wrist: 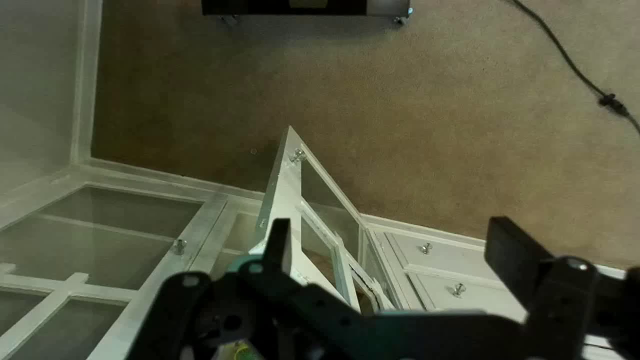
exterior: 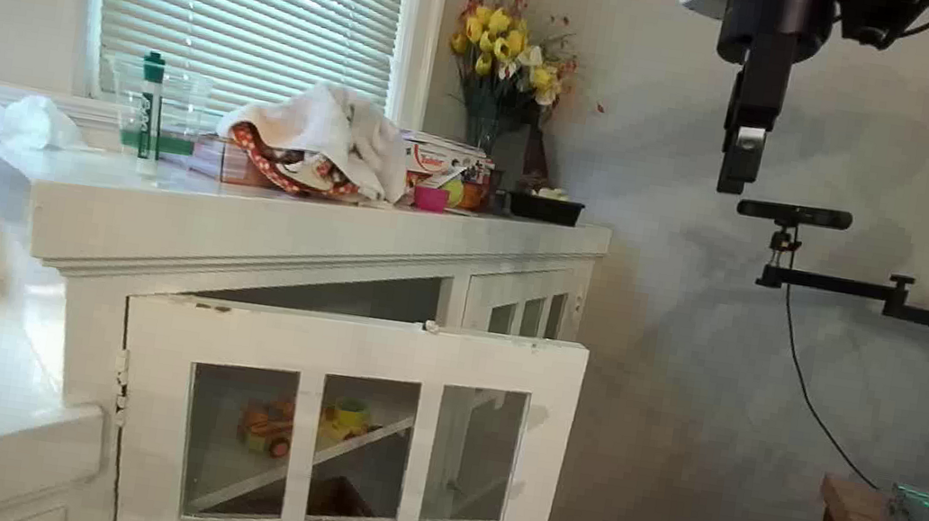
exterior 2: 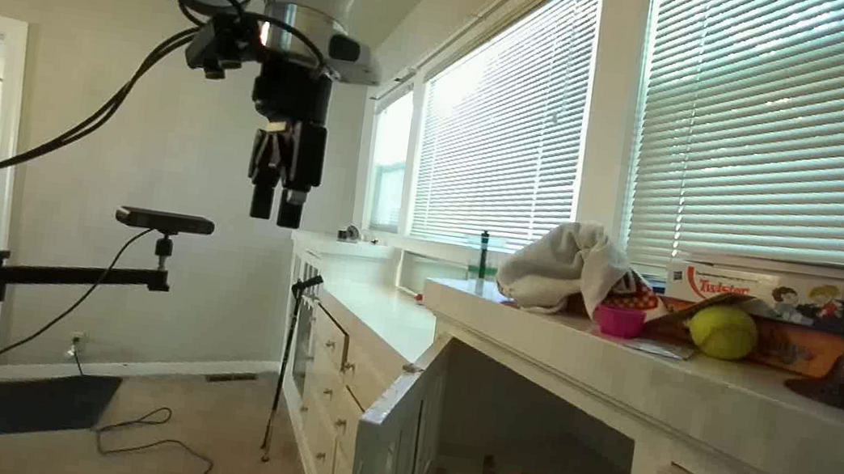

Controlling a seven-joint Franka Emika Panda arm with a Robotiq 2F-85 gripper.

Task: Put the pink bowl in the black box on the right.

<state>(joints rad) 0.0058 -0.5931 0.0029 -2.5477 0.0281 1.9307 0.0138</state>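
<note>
Nothing was held by the gripper (wrist: pixel 390 240), its jaws spread wide. Lower and well apart from it, the pink bowl (exterior: pixel 430 198) and black box (exterior: pixel 544 209) were set on the white cabinet top (exterior 2: pixel 729 383). Near the edge and crowded by cloth (exterior: pixel 332 133), the bowl might be tipped off if brushed. Below the gripper, a cabinet door (wrist: pixel 285 210) was swung out above carpet (wrist: pixel 400 125); daylight was let through blinds (exterior: pixel 255 4).

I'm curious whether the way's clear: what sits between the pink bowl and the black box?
In an exterior view, a tennis ball, an orange item and a dark item appear between the pink bowl and black box; depth is unclear.
</note>
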